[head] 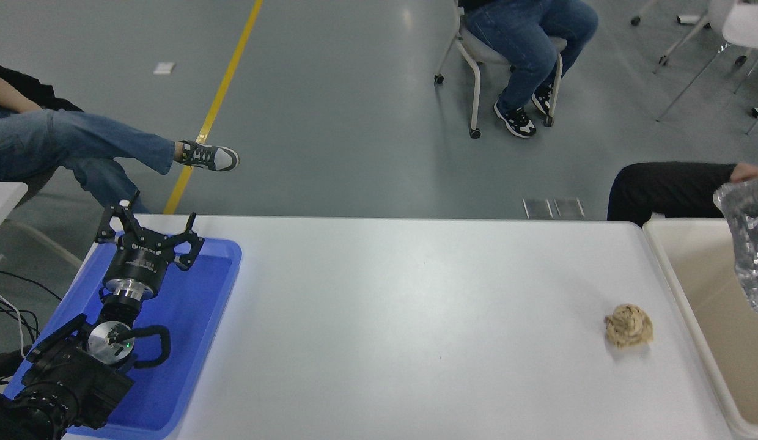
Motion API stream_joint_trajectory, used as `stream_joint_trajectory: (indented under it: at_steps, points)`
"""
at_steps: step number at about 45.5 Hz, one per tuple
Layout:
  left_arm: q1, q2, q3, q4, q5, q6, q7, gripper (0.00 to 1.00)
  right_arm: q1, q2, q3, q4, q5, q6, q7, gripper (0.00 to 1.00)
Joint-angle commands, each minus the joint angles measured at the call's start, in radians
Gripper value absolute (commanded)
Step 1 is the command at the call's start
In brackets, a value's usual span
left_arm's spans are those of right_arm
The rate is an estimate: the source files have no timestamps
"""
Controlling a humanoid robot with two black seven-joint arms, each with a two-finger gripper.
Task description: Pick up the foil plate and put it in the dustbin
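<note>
Foil plate (753, 244) over dustbin (691, 287); left gripper (148, 226) above blue tray (195, 318).

Your left arm lay parked at the lower left, pointing away from the camera, its tool (148, 227) held level with fingers (113, 220) spread apart. Your right arm and its tool were out of frame.

Foil plate (753, 244): shiny crinkled silver, only left part visible at right picture edge, rest cut off; tilted steeply, raised over dustbin interior, far-right. Dustbin (678, 281): large cream-beige tub, thick rounded rim, smooth walls, standing just beside counter's right end, partly cut off by frame.
</note>
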Motion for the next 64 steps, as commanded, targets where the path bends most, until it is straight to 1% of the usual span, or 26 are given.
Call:
stream_joint_trajectory:
  at_steps: [1,9,14,27,30,51,52,54,56,57,64]
  points:
    - [0.0,0.001,0.0,0.001,0.0,0.0,0.0,1.0,-0.358,0.048,0.178,-0.217,0.003,-0.162,0.0,0.0]
    - [0.0,0.001,0.0,0.001,0.0,0.0,0.0,1.0,-0.582,0.146,0.394,-0.419,0.063,-0.176,0.0,0.0]
    - [0.0,0.001,0.0,0.001,0.0,0.0,0.0,1.0,-0.68,0.226,0.5,-0.537,0.134,-0.176,0.001,0.0]
    - [0.0,0.001,0.0,0.001,0.0,0.0,0.0,1.0,-0.784,0.316,0.537,-0.682,0.356,-0.179,0.004,0.0]
    - [0.002,0.001,0.0,0.001,0.0,0.0,0.0,1.0,-0.789,0.324,0.537,-0.692,0.39,-0.179,0.004,0.0]
    - [0.0,0.003,0.0,0.001,0.0,0.0,0.0,1.0,-0.789,0.321,0.537,-0.692,0.398,-0.179,0.004,0.0]
    - [0.0,0.001,0.0,0.001,0.0,0.0,0.0,1.0,-0.789,0.318,0.537,-0.692,0.398,-0.179,0.004,0.04]
    - [0.0,0.001,0.0,0.001,0.0,0.0,0.0,1.0,-0.788,0.316,0.539,-0.692,0.399,-0.179,0.004,0.59]
    - [0.0,0.001,0.0,0.001,0.0,0.0,0.0,1.0,-0.783,0.316,0.542,-0.689,0.399,-0.177,0.004,0.92]
    - [0.0,0.001,0.0,0.001,0.0,0.0,0.0,1.0,-0.783,0.316,0.542,-0.689,0.399,-0.177,0.004,1.0]
    - [0.0,0.001,0.0,-0.002,0.0,0.0,0.0,1.0,-0.775,0.313,0.543,-0.68,0.401,-0.174,0.004,1.0]
